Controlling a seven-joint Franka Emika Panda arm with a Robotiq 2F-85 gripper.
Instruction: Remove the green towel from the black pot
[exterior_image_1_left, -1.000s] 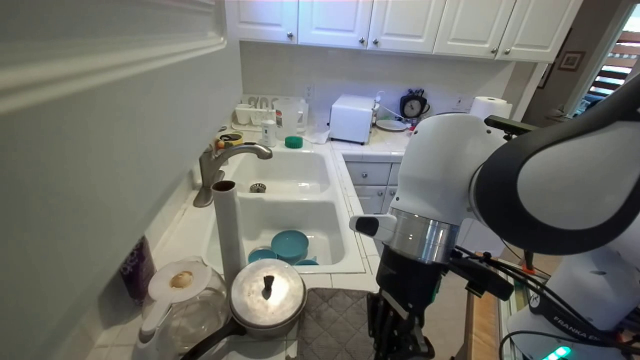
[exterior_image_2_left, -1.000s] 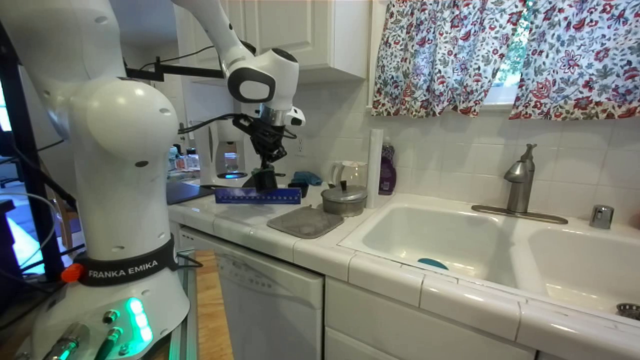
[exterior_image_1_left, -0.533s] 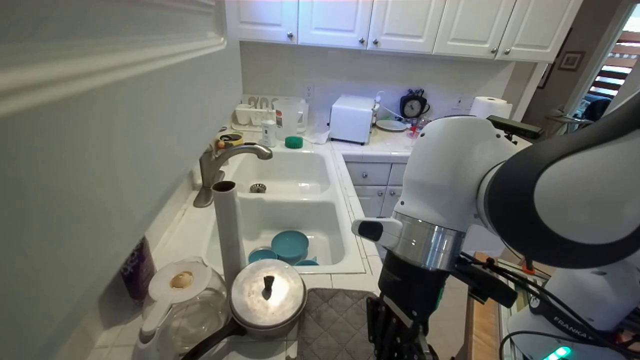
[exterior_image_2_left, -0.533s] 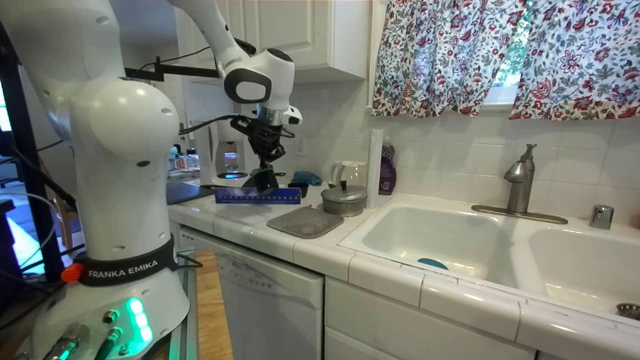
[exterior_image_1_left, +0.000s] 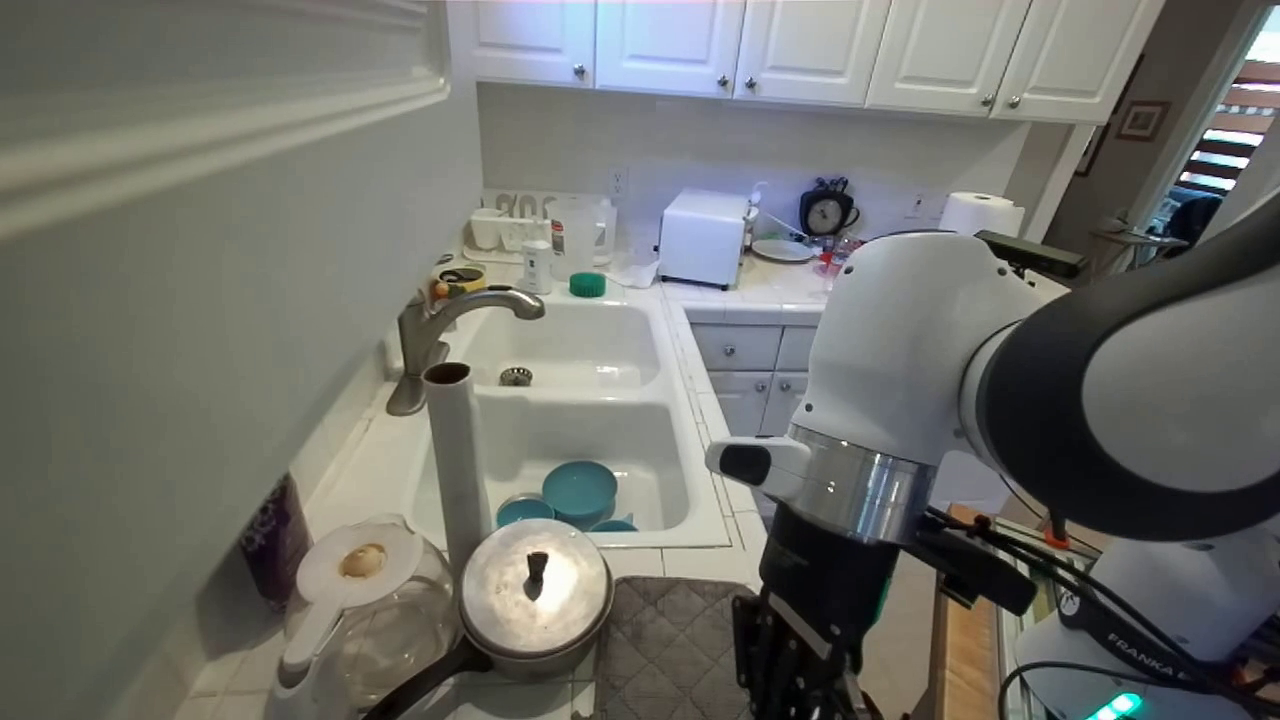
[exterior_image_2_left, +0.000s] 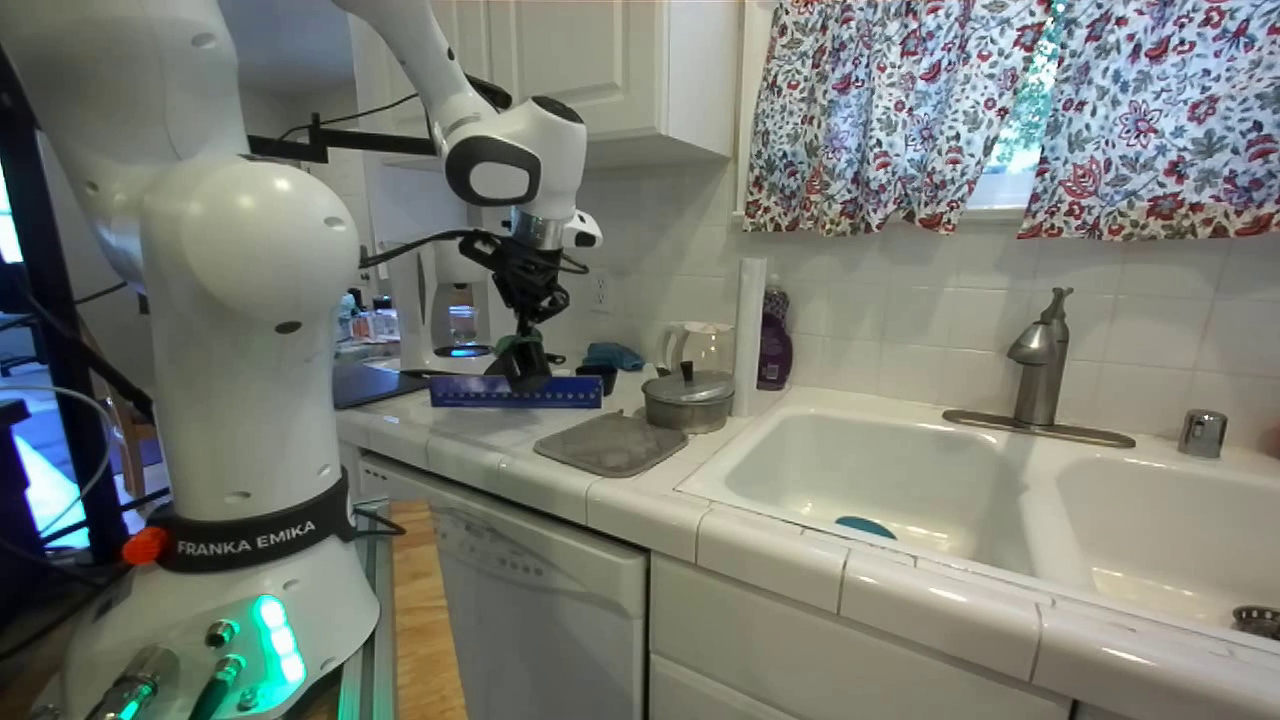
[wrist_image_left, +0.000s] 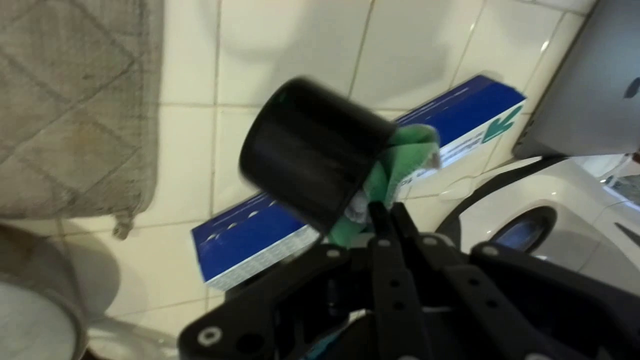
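The gripper has its fingers drawn in to a narrow gap, pinching the bunched green towel where it comes out of the black pot. The towel sits in the pot's mouth, its folds spilling past the rim.

The pot hangs tilted over the white tiled counter. In the wrist view its long axis runs from far left to near right: the closed base points to the far left, the mouth to the near right, facing the fingers. The towel's visible folds lie across that axis, along the rim, from near left to a curled end at the right. The pot's outline is blurred.

Beneath it is a blue box, its long axis slanting from near left to far right; the pot hides its middle, and whether they touch cannot be told. In an exterior view the pot leans with its green end up, close under the gripper, and its base low.

Left in the wrist view lies a gray quilted mat, apart from the pot. In both exterior views a lidded saucepan stands just beside the mat, with a glass carafe near it.
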